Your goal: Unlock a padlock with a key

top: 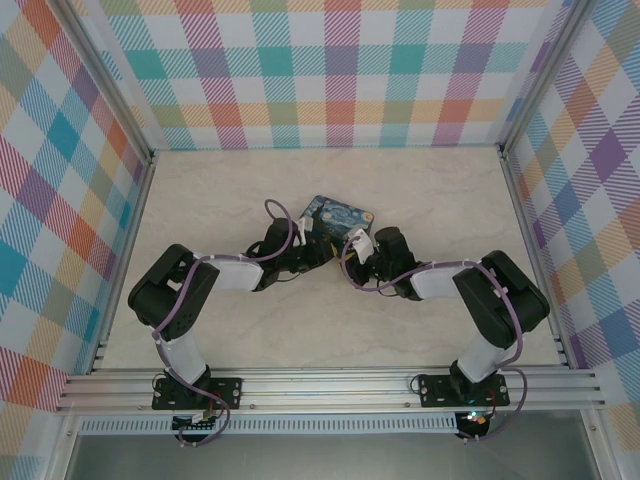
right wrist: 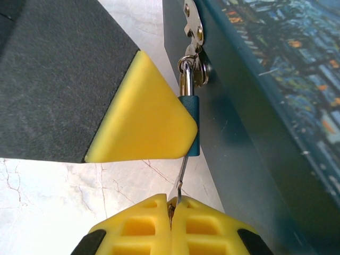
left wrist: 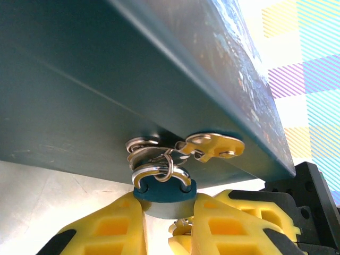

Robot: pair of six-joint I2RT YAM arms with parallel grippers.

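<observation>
Left end effector [left wrist: 167,210] closed on padlock [left wrist: 164,192], yellow fingers [left wrist: 111,228] pinching its blue body from both sides. Silver shackle [left wrist: 159,175] threaded through latch rings [left wrist: 146,151] on dark teal tin [left wrist: 106,79] overhead. Hasp plate [left wrist: 212,144] just right of rings. Small metal bit [left wrist: 182,227] under padlock, unclear. Pale marbled surface [left wrist: 53,196] lower left.

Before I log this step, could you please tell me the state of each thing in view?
padlock: shackle shut, hooked through the hasp of the tin, body clamped by the left gripper.
key: pinched in the right gripper, tip reaching the underside of the padlock.
tin: lid shut, hasp closed.
left gripper: shut on padlock.
right gripper: shut on key.
</observation>
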